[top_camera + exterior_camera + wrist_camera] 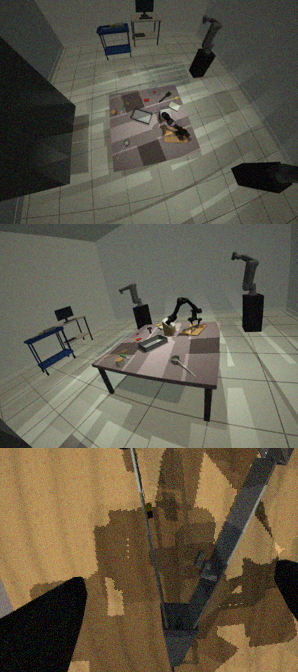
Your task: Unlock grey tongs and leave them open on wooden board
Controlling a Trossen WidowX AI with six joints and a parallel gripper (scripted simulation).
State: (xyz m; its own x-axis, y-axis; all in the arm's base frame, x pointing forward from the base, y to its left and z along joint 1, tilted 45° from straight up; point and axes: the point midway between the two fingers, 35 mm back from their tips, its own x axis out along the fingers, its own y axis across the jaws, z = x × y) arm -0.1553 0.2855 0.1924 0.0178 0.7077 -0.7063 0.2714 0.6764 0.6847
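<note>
The grey tongs point(227, 545) lie spread in a V on the wooden board point(170, 140) point(198, 331) point(40, 498). Their hinge end is low in the middle of the wrist view, and their two arms fan out toward its top edge. My gripper point(181, 577) point(195, 323) is wide open over the board, its dark fingertips standing apart on either side of the tongs, with gaps visible between them and the tongs. The roasting tin point(140, 115) point(156, 345) stands on the table with nothing across it. The tongs are too small to make out clearly in the top and exterior views.
A box-like holder point(169, 329) stands by the arm's base, between tin and board. A ladle point(126, 143) point(175, 359), a round tan-topped jar point(113, 112) point(120, 361), a green-handled tool point(123, 356) and a dark spatula point(165, 96) are also on the table.
</note>
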